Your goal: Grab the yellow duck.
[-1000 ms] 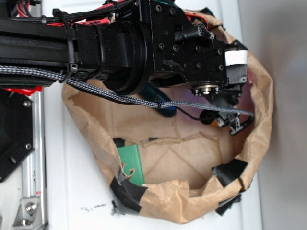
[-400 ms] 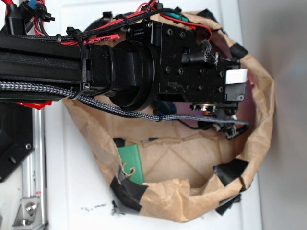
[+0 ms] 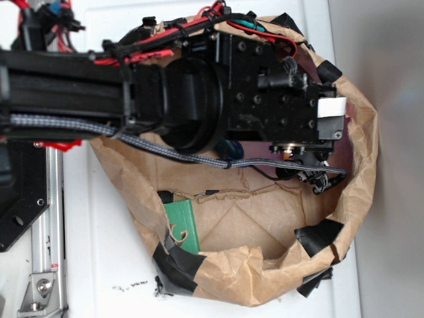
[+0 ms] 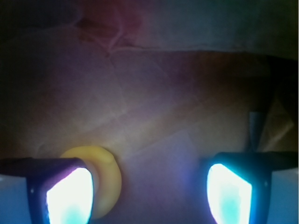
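The hand point(image 4: 149, 191) is down inside a crumpled brown paper bag point(image 3: 358, 172), its two fingers spread wide and holding nothing. In the wrist view the yellow duck point(image 4: 105, 179) lies on the bag's floor, partly hidden behind the left-hand finger point(image 4: 70, 193) in that picture, while the other finger point(image 4: 229, 193) stands well apart over bare paper. So the duck is not centred in the gap; it sits at one edge of it, and from this view I cannot tell whether the finger touches it. From the outside view the arm point(image 3: 199, 99) covers the upper part of the bag and hides the duck entirely; a green card point(image 3: 182, 225) leans against the bag's near wall, clear of the work. To do the grab well, the hand likely needs to shift sideways toward the duck until the toy sits midway between the fingers, then lower and close. Closing from here risks pinching only its rounded edge and squeezing it out, or pressing it into the paper.
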{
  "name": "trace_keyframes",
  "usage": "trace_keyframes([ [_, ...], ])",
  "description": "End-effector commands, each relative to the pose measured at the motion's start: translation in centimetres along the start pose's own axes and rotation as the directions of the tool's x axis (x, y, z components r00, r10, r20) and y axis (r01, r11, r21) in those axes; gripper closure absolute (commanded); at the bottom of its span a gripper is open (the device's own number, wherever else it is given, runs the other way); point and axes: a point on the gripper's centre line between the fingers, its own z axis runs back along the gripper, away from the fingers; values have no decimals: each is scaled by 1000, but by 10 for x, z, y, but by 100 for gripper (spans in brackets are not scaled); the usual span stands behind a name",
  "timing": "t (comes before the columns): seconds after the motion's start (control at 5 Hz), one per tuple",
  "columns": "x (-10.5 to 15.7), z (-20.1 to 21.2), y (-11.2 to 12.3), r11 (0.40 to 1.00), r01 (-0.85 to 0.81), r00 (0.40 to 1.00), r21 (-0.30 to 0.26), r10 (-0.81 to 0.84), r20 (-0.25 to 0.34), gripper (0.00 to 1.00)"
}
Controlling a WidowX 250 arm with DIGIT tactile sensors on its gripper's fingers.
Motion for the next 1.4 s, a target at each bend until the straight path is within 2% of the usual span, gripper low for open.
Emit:
trace_keyframes([
  [0.0,-19,10,-41,985,136,991,-103,-136,2,0],
  [0.2,-32,12,-55,973,198,980,-120,-198,10,0],
  [0.4,-36,11,-58,968,220,975,-118,-220,18,0],
  [0.6,-31,17,-53,974,209,977,-85,-206,46,0],
  [0.8,-22,39,-21,992,86,994,-88,-80,71,0],
  [1.0,-16,56,3,998,-25,996,-54,29,80,0],
  [1.2,-9,57,20,994,-102,990,-39,105,96,0],
])
